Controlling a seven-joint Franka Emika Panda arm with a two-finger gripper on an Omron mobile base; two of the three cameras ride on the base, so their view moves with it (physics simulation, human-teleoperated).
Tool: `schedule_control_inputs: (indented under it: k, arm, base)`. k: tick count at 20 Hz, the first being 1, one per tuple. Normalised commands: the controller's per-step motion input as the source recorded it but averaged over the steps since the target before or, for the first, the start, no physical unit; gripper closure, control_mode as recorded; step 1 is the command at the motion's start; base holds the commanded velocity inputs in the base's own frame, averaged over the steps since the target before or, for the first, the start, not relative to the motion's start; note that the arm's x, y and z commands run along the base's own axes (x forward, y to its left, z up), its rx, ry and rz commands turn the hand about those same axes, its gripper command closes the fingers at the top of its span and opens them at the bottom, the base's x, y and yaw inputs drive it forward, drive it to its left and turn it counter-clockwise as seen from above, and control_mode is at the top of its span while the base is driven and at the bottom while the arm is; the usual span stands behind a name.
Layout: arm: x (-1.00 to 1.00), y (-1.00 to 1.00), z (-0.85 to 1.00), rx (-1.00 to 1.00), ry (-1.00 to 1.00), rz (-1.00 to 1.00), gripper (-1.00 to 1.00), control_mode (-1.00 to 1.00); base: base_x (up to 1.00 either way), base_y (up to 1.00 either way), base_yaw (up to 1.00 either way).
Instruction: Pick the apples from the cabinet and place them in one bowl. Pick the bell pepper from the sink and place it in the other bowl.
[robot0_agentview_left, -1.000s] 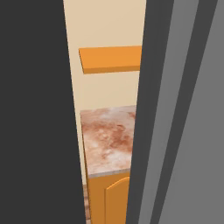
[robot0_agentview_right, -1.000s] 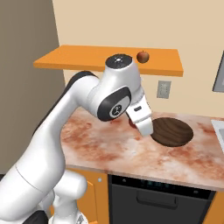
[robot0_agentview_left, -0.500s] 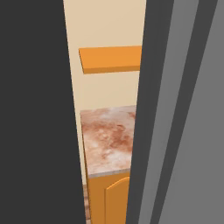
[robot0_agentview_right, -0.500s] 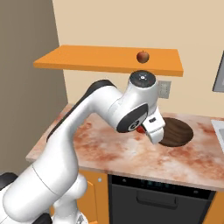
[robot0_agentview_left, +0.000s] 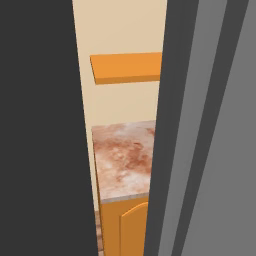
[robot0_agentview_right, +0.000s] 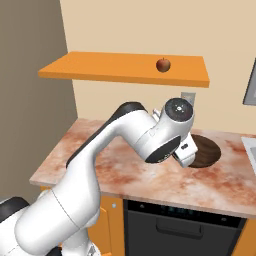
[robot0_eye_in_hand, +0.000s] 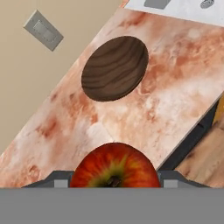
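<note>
Fingers of the gripper (robot0_eye_in_hand: 114, 186) are closed on a red apple (robot0_eye_in_hand: 114, 168), which is held between them at the bottom of the hand view. Beyond it, over the marbled counter (robot0_eye_in_hand: 175, 100), a dark wooden bowl (robot0_eye_in_hand: 115, 68) is seen, well apart from the held fruit. On the orange cabinet (robot0_agentview_right: 100, 67) above, a second apple (robot0_agentview_right: 163, 64) is resting.

Evenly bright, flat rendered light, sharp throughout, no blur or edge distortion, no visible shadow beneath the arm on the counter (robot0_agentview_right: 150, 175), mild sheen on the apple (robot0_eye_in_hand: 114, 168).
</note>
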Motion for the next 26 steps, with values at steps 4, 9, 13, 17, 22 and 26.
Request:
schedule_control_inputs:
  k: [4,9,13,17,22,26]
  arm:
    - [0.26,-0.05,-0.26,0.0,-0.11,0.01,1.0,-1.0]
    - [0.32,0.0,-0.24,0.0,-0.04,0.0,1.0,-1.0]
    - [0.35,-0.02,-0.22,0.0,0.0,0.0,1.0,-1.0]
    - [0.36,-0.04,-0.22,0.0,0.0,0.0,1.0,-1.0]
    - [0.37,-0.08,-0.2,0.0,0.0,0.0,1.0,-1.0]
    - [0.36,-0.09,-0.17,-0.04,0.01,0.0,1.0,-1.0]
  base:
    - [0.0,0.0,0.0]
    - [0.0,0.0,0.0]
    - [0.0,0.0,0.0]
    - [0.0,0.0,0.0]
    - [0.0,0.0,0.0]
    - [0.0,0.0,0.0]
